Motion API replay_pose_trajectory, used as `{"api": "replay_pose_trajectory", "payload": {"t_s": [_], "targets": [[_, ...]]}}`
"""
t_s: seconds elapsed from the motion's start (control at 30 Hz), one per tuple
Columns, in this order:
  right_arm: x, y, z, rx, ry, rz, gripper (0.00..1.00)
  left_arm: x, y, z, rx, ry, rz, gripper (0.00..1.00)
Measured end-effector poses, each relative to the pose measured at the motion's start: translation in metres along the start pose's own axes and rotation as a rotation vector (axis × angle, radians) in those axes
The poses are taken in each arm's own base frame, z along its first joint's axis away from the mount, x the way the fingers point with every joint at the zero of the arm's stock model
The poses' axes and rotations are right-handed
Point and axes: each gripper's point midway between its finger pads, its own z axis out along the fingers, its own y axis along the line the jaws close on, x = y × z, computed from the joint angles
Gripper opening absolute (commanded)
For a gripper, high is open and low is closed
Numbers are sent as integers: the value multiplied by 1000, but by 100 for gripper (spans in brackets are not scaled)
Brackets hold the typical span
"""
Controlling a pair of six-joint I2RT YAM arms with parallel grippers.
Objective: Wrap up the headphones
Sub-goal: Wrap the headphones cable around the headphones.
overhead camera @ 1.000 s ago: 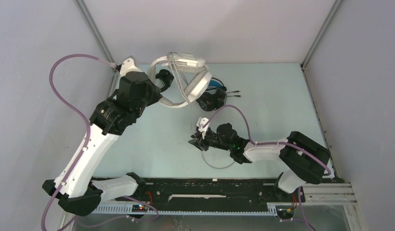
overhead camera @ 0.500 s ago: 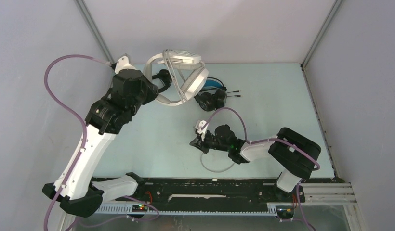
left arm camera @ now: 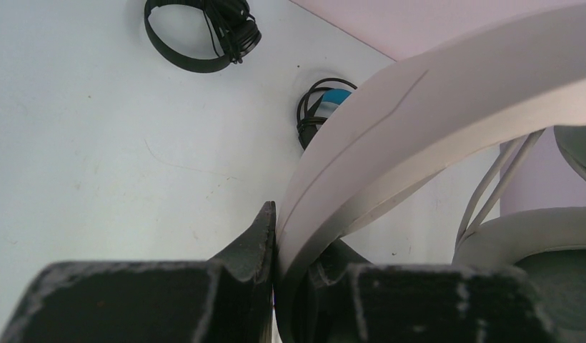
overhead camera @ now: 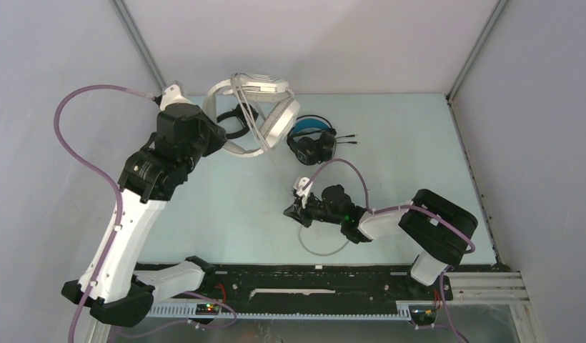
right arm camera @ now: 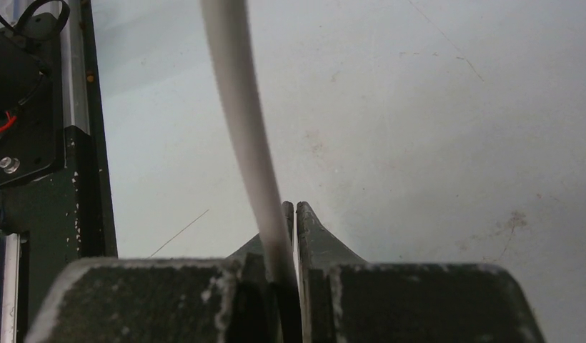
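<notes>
My left gripper is shut on the headband of the large white headphones and holds them up over the far left of the table. A few turns of their white cable run across the headset. In the middle of the table my right gripper is shut on a lower stretch of that white cable, which rises from between its fingers. A loose cable loop lies just in front of it. The small black headphones and the black-and-blue headphones lie on the table at the back.
The enclosure's grey walls stand close behind and to both sides. A black rail with the arm bases runs along the near edge. The right arm's purple hose arcs over the table near the black-and-blue headset.
My left arm has carried the white headphones a little leftward, uncovering more of the black-and-blue pair. My right gripper has closed on the white cable and stayed nearly in place.
</notes>
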Motion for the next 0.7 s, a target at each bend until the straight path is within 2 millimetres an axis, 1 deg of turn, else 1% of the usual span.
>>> {"api": "replay_pose_trajectory", "payload": {"t_s": [0.03, 0.23, 0.5, 0.63, 0.7], "targets": [[1, 0, 0, 0, 3, 1, 0, -1, 0, -1, 0, -4, 1, 0], [8, 2, -5, -3, 21, 9, 0, -9, 5, -2, -14, -27, 28, 0], [9, 3, -7, -2, 20, 16, 0, -17, 18, -2, -55, -46, 31, 0], [7, 3, -7, -3, 12, 24, 14, -23, 19, -4, -59, -58, 31, 0], [8, 4, -8, -2, 15, 31, 18, -25, 19, -5, -57, -64, 28, 0]]}}
